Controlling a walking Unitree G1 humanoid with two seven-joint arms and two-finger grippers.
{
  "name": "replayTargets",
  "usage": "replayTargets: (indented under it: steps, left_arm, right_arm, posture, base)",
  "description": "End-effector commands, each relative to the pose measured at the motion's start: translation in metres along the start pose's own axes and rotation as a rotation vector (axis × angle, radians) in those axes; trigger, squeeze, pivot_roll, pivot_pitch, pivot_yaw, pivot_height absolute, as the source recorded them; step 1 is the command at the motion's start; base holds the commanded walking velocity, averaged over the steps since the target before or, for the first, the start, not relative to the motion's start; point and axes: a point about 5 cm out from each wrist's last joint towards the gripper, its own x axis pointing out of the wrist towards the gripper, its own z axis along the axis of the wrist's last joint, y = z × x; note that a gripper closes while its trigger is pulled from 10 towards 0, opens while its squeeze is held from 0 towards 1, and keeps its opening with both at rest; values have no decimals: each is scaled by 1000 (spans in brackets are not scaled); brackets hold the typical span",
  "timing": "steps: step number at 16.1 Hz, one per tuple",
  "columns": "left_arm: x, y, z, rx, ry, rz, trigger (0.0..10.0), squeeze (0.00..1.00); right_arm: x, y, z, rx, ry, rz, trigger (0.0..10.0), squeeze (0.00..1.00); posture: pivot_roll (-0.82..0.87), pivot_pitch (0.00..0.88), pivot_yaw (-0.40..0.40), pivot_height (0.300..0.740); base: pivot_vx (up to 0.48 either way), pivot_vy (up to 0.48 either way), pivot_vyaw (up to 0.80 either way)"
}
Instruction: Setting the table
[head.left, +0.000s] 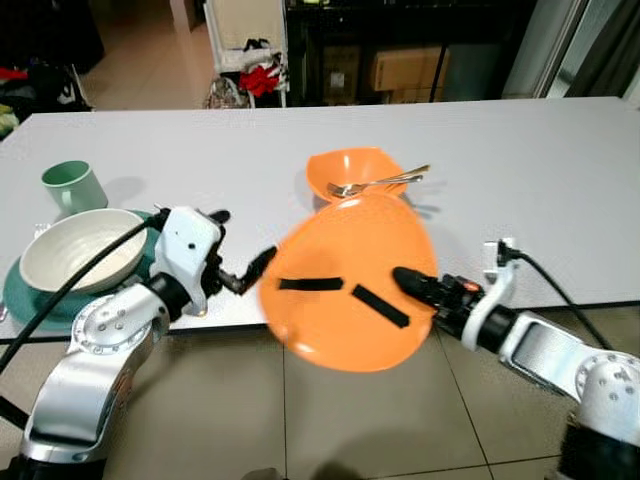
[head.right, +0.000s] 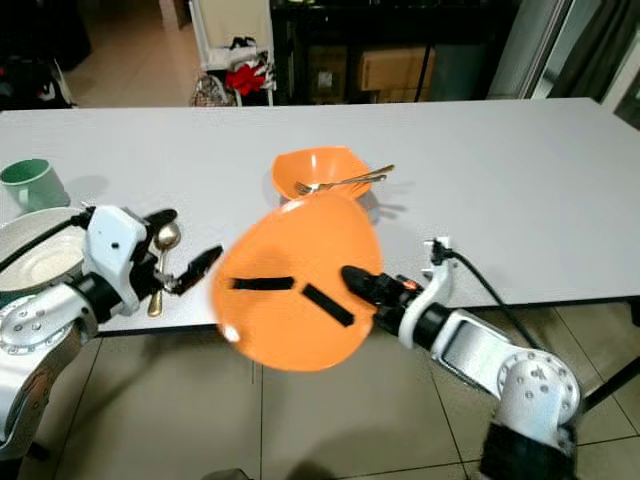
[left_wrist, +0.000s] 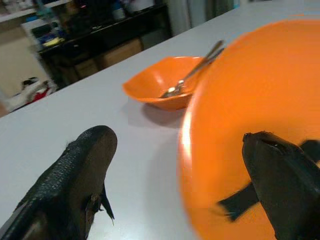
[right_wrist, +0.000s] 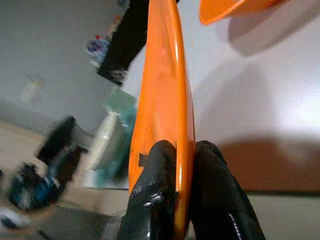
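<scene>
Orange plate (head.left: 345, 285) tilted on edge off the tabletop's (head.left: 520, 180) near edge | right tool (right_wrist: 184, 167) clenched on its rim | left tool (left_wrist: 175, 185) released, straddling the far rim | looks light, stiff, slick; grip the rim.

Orange plate (head.left: 345, 280) tilted over the table edge, rim pinched in right hand (head.left: 412, 283).
</scene>
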Motion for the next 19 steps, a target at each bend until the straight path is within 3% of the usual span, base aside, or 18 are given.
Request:
replayTargets:
  steps: [1, 4, 9, 15, 19]
  left_arm:
    - [-2, -1, 4, 10, 0, -27, 10000, 0]
    - [-6, -8, 4, -7, 16, -125, 10000, 0]
    - [-12, -22, -6, -26, 106, -251, 10000, 0]
    - [-10, -29, -10, -28, 122, -268, 10000, 0]
    - [-10, -30, -11, -25, 125, -273, 10000, 0]
  right_arm:
    - [1, -1, 6, 75, -10, 16, 10000, 0]
    - [6, -18, 8, 259, -1, 0, 10000, 0]
    - [12, -36, 16, 354, -2, -134, 10000, 0]
    - [21, -46, 44, 287, -169, -218, 10000, 0]
    - [30, -50, 52, 266, -200, -226, 10000, 0]
  posture:
    - [53, 0, 30, 740]
    - [59, 0, 30, 740]
    - [60, 0, 41, 740]
    - [61, 0, 51, 740]
    - [63, 0, 54, 740]
  base:
    - [0, 0, 0]
    - [0, 0, 0]
    - [0, 0, 0]
    - [0, 0, 0]
    - [0, 0, 0]
